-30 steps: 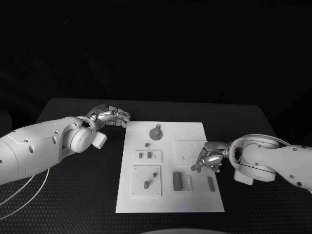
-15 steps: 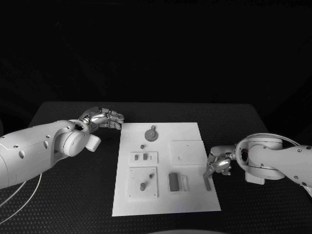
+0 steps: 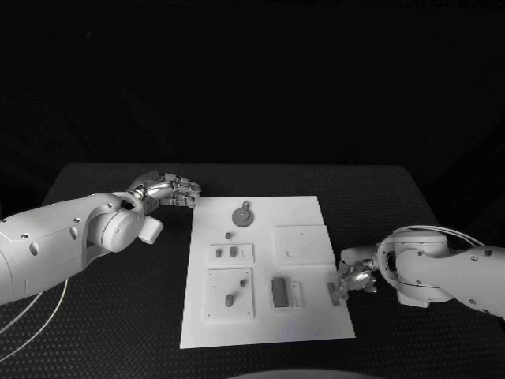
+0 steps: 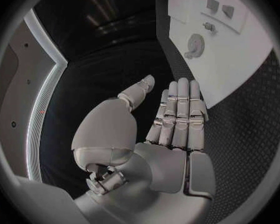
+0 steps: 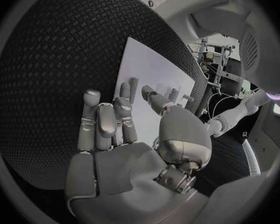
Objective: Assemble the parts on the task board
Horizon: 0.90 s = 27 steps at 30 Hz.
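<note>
Right hand (image 3: pixel 353 278) hovers at the task board's (image 3: pixel 304 217) right edge, fingers spread over a slim grey part (image 3: pixel 334 294), gripping nothing. Left hand (image 3: pixel 170 189) hovers, released, off the far-left corner. A few parts look loose, so some left, I'd say.

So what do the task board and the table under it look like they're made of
The task board looks like smooth, matte white plastic or painted sheet: flat, even, with crisp edges and shallow raised panels. The table looks covered in black textured rubber or woven mat; the right wrist view shows a regular diamond-like grain. Neither can be told for certain.
</note>
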Each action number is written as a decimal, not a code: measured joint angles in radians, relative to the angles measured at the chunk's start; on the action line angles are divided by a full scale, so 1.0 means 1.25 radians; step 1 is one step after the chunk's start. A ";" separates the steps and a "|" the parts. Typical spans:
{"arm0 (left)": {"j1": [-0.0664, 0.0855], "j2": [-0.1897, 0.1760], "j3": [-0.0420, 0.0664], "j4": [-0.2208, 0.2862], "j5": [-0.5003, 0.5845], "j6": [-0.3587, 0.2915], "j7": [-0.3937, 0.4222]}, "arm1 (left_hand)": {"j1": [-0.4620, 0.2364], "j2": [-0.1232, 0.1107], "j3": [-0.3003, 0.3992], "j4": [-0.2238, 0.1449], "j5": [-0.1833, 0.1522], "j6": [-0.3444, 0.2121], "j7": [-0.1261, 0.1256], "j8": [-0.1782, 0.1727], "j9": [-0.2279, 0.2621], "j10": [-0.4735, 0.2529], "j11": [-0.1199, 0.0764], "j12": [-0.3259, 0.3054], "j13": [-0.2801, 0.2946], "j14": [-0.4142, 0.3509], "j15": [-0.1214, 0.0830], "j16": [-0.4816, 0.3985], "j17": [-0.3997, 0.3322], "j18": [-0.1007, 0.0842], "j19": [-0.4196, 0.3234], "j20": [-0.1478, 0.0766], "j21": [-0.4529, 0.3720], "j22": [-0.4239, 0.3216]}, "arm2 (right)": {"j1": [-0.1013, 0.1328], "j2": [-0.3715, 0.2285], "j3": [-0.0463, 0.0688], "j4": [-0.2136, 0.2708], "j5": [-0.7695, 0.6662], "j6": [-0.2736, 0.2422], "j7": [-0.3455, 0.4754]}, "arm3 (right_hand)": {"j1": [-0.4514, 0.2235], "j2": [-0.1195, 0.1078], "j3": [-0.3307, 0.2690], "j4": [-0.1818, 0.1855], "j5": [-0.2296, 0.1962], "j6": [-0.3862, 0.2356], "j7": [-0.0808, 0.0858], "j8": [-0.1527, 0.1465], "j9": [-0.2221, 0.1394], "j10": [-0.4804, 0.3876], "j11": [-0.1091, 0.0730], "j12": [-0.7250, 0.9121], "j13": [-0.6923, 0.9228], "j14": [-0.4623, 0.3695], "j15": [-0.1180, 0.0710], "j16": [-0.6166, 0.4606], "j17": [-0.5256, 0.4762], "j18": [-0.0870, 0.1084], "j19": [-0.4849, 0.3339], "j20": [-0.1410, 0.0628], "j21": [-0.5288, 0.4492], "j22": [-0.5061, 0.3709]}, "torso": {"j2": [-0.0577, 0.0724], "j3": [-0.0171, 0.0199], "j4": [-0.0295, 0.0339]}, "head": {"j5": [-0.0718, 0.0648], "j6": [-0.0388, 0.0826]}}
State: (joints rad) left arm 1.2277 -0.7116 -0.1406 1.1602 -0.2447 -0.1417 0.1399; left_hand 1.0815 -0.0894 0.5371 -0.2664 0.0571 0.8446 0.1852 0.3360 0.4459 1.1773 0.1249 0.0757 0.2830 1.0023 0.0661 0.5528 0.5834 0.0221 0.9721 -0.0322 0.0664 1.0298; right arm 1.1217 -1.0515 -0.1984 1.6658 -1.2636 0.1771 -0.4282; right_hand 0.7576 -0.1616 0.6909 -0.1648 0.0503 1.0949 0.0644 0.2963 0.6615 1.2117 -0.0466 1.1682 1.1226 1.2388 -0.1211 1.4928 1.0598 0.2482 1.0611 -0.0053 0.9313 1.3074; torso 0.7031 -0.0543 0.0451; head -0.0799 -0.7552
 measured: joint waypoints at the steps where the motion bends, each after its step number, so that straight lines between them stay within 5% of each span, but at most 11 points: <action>1: 0.000 0.000 0.000 0.000 0.000 0.000 0.000 | 0.000 0.000 0.000 0.000 0.000 0.000 0.000 0.000 0.000 0.000 0.000 0.000 0.000 0.000 0.000 0.000 0.000 0.000 0.000 0.000 0.000 0.000 | -0.003 0.003 0.000 -0.001 -0.003 0.000 -0.002 | -0.003 -0.003 0.000 0.004 0.000 0.000 0.000 0.000 -0.001 0.000 0.000 0.000 0.000 0.000 0.000 0.000 0.000 0.000 0.000 0.000 0.000 0.000 | 0.000 0.0000 0.0001 | 0.000 0.000; 10: 0.000 0.000 0.000 -0.001 0.000 0.000 0.000 | 0.000 0.000 0.000 0.000 0.000 0.000 0.000 0.000 0.000 0.000 0.000 0.000 0.000 0.000 0.000 0.000 0.001 0.000 0.000 0.000 0.000 -0.001 | -0.028 0.036 0.002 -0.011 -0.025 -0.018 -0.017 | -0.027 -0.040 0.008 0.058 0.000 0.013 0.002 -0.003 -0.005 0.002 -0.002 -0.005 -0.004 0.000 0.000 0.000 -0.009 0.000 0.000 0.000 -0.003 0.000 | 0.000 0.0004 0.0017 | 0.002 -0.004; 16: 0.000 -0.001 0.000 0.000 0.000 0.001 0.000 | 0.000 0.000 0.000 0.000 0.000 0.000 0.000 0.000 0.000 0.000 0.000 0.000 0.000 0.000 0.000 0.000 0.002 0.000 0.000 0.000 0.000 -0.001 | -0.034 0.047 0.006 -0.014 -0.046 -0.039 -0.025 | -0.034 -0.047 0.007 0.066 0.000 0.012 -0.001 -0.003 -0.006 0.000 0.003 -0.012 -0.011 0.000 0.000 0.000 -0.019 -0.001 0.000 0.000 -0.003 0.000 | 0.000 0.0000 0.0025 | 0.004 -0.006; 18: 0.000 -0.003 0.000 0.000 0.000 0.001 0.000 | 0.000 0.000 0.000 0.000 0.000 0.000 0.000 0.000 0.000 0.000 0.000 0.000 0.000 0.000 0.000 -0.003 0.002 0.000 0.000 0.000 0.000 -0.001 | -0.037 0.051 0.007 -0.014 -0.057 -0.045 -0.026 | -0.030 -0.027 0.004 0.053 0.000 0.012 -0.001 -0.003 -0.006 -0.003 0.006 -0.012 -0.011 -0.003 -0.001 0.000 -0.021 -0.001 0.000 0.000 -0.003 0.000 | 0.000 -0.0001 0.0025 | 0.004 -0.006; 23: 0.000 -0.004 0.000 0.000 0.000 0.002 0.000 | 0.000 0.000 -0.002 0.002 0.000 0.000 0.000 0.000 0.000 0.000 0.000 0.000 0.000 0.000 0.000 -0.003 0.002 0.000 0.000 0.000 0.000 -0.001 | -0.044 0.062 0.009 -0.015 -0.087 -0.061 -0.030 | 0.006 0.047 -0.008 -0.038 0.000 0.018 -0.005 -0.001 -0.007 -0.006 0.005 -0.016 -0.012 -0.014 0.002 0.000 -0.034 -0.006 -0.002 0.002 -0.003 0.000 | 0.000 -0.0010 0.0019 | 0.005 -0.006; 27: 0.000 -0.005 0.000 0.001 0.000 0.002 -0.001 | 0.000 0.000 -0.002 0.002 0.000 0.000 0.000 0.000 0.000 0.000 0.000 0.000 0.000 0.000 0.000 -0.003 0.002 0.000 0.000 0.000 0.000 -0.001 | -0.046 0.072 0.009 -0.018 -0.109 -0.073 -0.032 | 0.013 0.066 -0.008 -0.065 0.000 0.019 -0.008 0.015 -0.010 -0.010 0.007 -0.019 -0.013 -0.019 0.001 0.000 -0.045 0.001 -0.003 0.003 -0.003 0.000 | -0.001 -0.0012 0.0020 | 0.005 -0.006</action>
State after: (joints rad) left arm 1.2277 -0.7175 -0.1406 1.1620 -0.2448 -0.1386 0.1390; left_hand 1.0815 -0.0894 0.5345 -0.2638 0.0571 0.8445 0.1852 0.3359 0.4459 1.1773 0.1249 0.0757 0.2828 1.0023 0.0661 0.5490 0.5864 0.0221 0.9721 -0.0323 0.0664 1.0290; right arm 1.0641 -0.9619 -0.1870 1.6435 -1.4005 0.0865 -0.4676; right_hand 0.7737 -0.0795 0.6806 -0.2465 0.0503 1.1188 0.0549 0.3145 0.6487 1.1988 -0.0377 1.1447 1.1062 1.2149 -0.1196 1.4928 1.0038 0.2491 1.0573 -0.0015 0.9274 1.3074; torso 0.7023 -0.0557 0.0476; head -0.0732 -0.7632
